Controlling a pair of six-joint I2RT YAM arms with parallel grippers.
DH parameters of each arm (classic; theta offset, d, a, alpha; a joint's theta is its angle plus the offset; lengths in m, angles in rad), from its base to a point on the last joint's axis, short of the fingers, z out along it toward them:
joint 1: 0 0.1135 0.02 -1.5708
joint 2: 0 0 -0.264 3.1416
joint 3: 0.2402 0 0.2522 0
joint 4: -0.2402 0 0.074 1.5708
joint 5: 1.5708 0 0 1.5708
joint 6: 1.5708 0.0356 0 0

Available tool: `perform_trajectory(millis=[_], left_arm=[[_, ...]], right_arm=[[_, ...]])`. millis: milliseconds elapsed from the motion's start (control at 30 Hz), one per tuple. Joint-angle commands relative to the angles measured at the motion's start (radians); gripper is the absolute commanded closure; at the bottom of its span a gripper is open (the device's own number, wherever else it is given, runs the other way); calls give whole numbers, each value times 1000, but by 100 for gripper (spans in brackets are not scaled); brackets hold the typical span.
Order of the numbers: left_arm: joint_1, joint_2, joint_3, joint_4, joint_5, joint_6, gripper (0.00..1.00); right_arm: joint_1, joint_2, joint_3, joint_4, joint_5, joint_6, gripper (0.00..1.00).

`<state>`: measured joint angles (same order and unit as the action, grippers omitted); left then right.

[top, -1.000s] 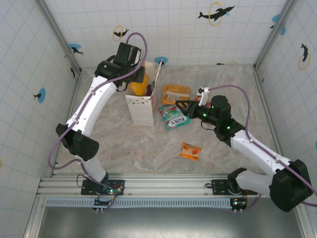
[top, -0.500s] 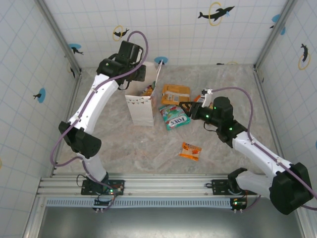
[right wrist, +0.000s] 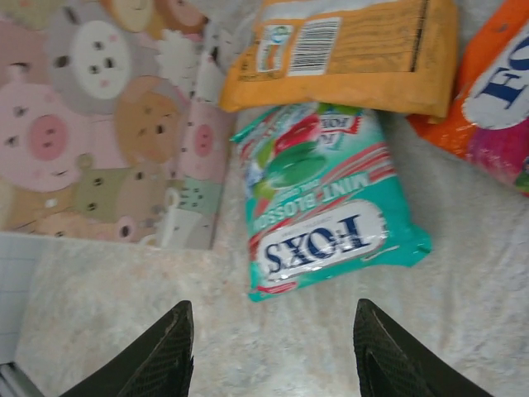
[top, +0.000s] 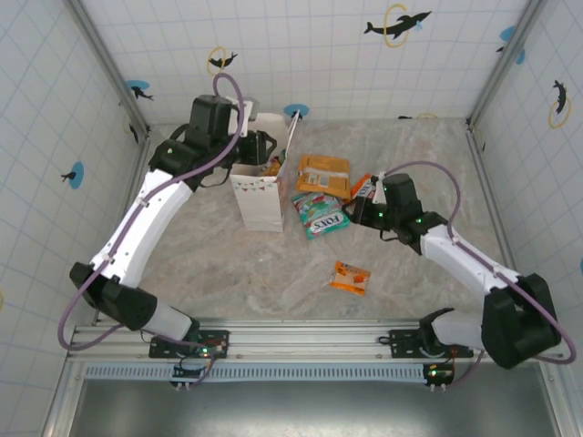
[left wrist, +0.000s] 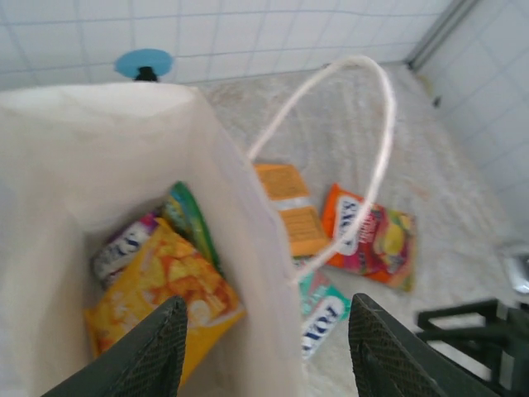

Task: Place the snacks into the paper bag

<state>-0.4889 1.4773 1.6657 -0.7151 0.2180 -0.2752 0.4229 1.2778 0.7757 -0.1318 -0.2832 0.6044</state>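
Teal FOX'S packet [right wrist: 322,207] is lying flat on the bench [right wrist: 124,314] just beside the paper bag [right wrist: 99,124], long axis pointing away from the nearer right hand [right wrist: 273,351], which is hovering with jaws apart and empty. Left hand [left wrist: 264,356], jaws also apart, is hanging over the bag.

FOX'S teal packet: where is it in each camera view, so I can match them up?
Top external: the teal FOX'S packet lies just right of the paper bag.
Left wrist: bottom centre, partly behind the bag's wall.
Right wrist: centre of frame.
Shared landmark: the orange packet at its far end.
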Motion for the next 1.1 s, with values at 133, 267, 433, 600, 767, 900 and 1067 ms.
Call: perform_trajectory(millis=[133,267,433,600,767,900,1067], left_arm=[[37,-84,-147,153,139,-126,46],[42,-89,-150,143,149,-134,46],[50,-111,-180,185,141,-139,46],[54,-136,-216,260,137,-152,46],[55,-131,-210,295,132,-154,45],[53,-117,-199,296,115,-166,46],[54,-115,-224,348,149,-177,46]], right_arm=[[-56,179,122,41,-92,12,46],[-88,308,225,33,-93,-24,45],[-136,480,390,-13,-90,-108,43],[-166,652,553,-69,-125,-149,41],[-182,793,691,-110,-155,-163,40],[-199,880,778,-142,-170,-169,41],[-213,945,812,-111,-258,-150,43]])
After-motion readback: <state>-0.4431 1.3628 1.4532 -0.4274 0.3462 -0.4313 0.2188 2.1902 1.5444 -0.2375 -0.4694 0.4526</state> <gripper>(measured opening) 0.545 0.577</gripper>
